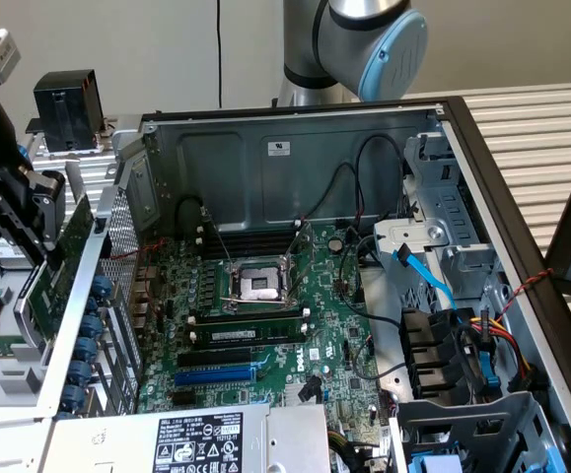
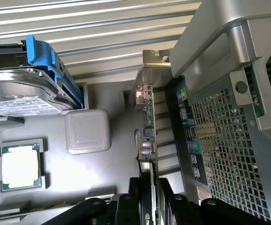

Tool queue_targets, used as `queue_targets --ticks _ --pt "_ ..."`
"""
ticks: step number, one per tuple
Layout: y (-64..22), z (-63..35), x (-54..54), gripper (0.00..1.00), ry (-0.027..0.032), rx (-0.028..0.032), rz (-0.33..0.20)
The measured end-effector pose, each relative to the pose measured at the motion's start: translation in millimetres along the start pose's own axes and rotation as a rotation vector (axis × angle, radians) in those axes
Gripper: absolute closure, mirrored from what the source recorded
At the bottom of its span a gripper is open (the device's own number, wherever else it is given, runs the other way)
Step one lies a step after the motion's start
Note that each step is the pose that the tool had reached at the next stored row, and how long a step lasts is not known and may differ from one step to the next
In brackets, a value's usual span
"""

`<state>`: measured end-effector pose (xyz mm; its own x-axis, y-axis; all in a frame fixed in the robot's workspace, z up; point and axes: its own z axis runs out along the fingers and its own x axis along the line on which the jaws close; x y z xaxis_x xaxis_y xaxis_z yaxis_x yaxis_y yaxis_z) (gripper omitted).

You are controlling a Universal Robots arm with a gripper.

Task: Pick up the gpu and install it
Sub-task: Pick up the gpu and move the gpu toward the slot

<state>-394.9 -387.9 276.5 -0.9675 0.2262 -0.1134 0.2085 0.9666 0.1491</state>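
The gpu [image 1: 56, 264], a small green card, hangs edge-on just outside the open computer case's perforated rear wall [image 1: 119, 246], at the exterior view's left. My gripper [image 1: 24, 222] is shut on it, above the grey tray. In the wrist view the gpu [image 2: 147, 136] appears edge-on, its metal end bracket and ports facing away from me. The black fingers [image 2: 126, 206] press against both sides of it, with my gripper [image 2: 148, 199] centred on the card. The case's rear grille [image 2: 219, 136] stands close beside the card.
Inside the case lie the green motherboard [image 1: 334, 345], its CPU socket [image 1: 257, 284], memory sticks [image 1: 246, 325] and a blue slot [image 1: 216, 374]. Cables and drive bays [image 1: 443, 345] crowd the exterior view's right. A hard drive in a blue bracket [image 2: 27, 89] and a loose CPU [image 2: 20, 166] rest on the grey tray [image 2: 86, 180].
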Motion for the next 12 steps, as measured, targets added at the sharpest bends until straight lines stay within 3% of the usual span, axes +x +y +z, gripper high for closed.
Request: queue_targets --ticks 12 --pt "-1.1 -1.3 -0.5 0.71 0.0165 0.0051 0.011"
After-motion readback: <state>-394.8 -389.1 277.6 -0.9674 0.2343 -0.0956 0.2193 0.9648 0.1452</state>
